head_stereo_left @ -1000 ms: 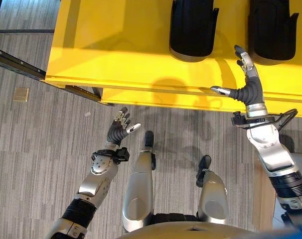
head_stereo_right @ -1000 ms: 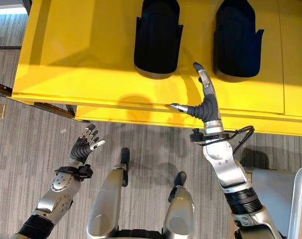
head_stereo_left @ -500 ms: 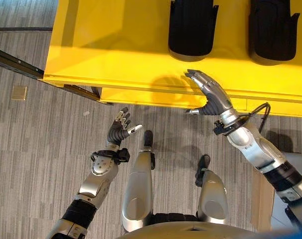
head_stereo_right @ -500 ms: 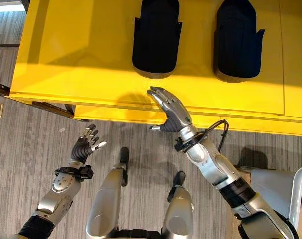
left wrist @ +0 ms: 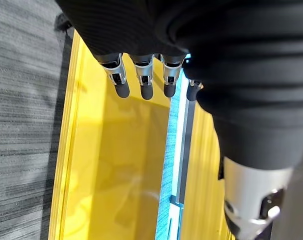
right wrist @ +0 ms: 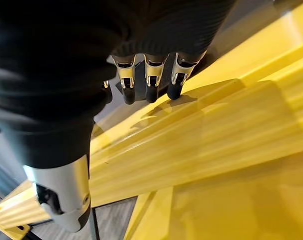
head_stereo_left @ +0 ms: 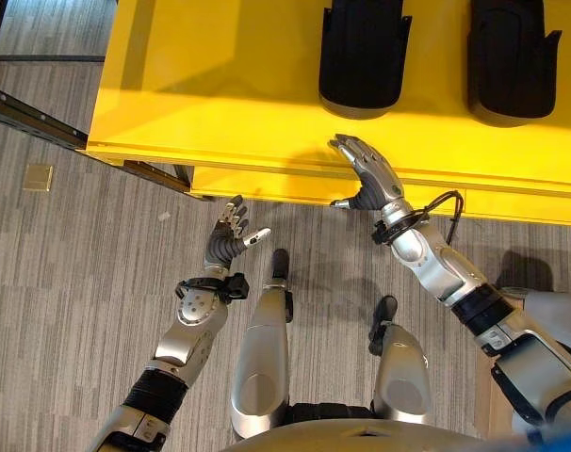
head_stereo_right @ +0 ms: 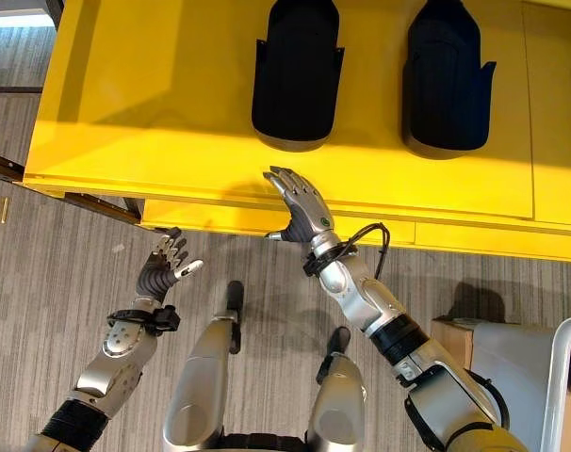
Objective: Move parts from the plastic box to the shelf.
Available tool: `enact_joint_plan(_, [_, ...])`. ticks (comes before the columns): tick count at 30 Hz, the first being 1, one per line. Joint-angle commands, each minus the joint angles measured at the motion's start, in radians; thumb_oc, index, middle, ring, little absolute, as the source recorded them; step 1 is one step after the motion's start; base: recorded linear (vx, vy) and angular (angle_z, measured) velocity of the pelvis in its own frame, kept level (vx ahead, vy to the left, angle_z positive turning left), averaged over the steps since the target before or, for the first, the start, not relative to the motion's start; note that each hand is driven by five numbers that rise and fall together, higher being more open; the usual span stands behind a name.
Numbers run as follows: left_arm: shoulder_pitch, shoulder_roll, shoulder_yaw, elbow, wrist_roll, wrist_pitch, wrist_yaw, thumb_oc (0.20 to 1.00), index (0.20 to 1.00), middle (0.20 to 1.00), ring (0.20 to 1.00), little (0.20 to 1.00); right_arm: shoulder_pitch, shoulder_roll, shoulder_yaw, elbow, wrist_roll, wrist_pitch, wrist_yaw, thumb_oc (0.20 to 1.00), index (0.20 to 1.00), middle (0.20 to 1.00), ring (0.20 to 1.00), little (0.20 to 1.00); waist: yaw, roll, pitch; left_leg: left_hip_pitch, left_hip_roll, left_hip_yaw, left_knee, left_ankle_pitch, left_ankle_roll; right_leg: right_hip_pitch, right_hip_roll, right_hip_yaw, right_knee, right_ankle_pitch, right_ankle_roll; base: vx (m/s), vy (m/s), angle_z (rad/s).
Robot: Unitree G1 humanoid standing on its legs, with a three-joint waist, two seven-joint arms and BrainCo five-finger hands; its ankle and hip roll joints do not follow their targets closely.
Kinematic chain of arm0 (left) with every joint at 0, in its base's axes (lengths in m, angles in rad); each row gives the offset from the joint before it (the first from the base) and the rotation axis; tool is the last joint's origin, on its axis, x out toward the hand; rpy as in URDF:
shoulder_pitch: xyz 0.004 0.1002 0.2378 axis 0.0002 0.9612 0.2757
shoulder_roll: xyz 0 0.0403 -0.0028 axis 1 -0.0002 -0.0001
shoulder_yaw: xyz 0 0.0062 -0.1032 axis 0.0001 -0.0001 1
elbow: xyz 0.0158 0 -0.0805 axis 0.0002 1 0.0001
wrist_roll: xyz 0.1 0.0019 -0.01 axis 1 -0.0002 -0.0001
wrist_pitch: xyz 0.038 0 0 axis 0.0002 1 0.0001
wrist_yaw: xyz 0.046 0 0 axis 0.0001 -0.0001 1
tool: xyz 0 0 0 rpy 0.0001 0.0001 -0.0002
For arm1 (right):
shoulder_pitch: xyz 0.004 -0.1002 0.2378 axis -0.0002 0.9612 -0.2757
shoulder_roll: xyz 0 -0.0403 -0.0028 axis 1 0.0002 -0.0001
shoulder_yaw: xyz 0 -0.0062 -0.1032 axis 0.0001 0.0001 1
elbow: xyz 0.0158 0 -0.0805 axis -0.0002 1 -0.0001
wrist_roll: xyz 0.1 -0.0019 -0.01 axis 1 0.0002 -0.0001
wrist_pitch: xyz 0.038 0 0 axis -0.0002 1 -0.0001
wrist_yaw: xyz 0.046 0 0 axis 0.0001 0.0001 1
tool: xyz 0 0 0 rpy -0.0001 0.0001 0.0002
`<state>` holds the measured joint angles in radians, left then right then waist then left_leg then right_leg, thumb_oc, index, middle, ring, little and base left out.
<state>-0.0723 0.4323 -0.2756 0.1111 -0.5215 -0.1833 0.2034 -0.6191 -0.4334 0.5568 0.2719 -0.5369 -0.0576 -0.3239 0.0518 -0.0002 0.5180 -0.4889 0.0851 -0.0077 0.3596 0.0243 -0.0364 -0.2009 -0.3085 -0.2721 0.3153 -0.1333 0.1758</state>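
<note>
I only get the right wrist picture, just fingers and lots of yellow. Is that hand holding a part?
Observer: No. Seen from the head, the right hand is open and empty, with its fingers over the front edge of the yellow shelf.
Operator: Are any parts up there?
Observer: Two. The left black part and the right black part lie side by side further back on the shelf, and the hand touches neither.
Operator: What about the other hand?
Observer: The left hand is open and empty, above the grey floor in front of the shelf.
</note>
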Motion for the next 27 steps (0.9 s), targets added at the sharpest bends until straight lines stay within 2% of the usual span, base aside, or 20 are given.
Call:
enact_joint_plan(1, [0.007,-0.013,-0.002,-0.030,0.005,-0.071,0.007,1.000,1.000,1.000,1.000,1.000,-0.037,0.013,0.026,0.088,-0.012,0.023,-0.005,1.000,1.000,1.000,1.000,1.000,0.034,-0.001,-0.051,0.029,0.033,0.031,0.053,-0.106,-0.010,-0.028,0.027,0.008,0.035,-0.001,-0.045,0.00,0.000,0.00])
enact_joint_plan(27, [0.005,0.003,-0.013,-0.025,-0.020,-0.083,-0.017,1.000,1.000,1.000,1.000,1.000,-0.157,-0.009,0.018,0.313,-0.011,0.070,-0.048,1.000,1.000,1.000,1.000,1.000,0.056,0.009,-0.047,0.024,0.024,0.025,0.059,-0.109,-0.007,-0.033,0.024,0.006,0.049,-0.001,-0.047,0.00,0.000,0.00])
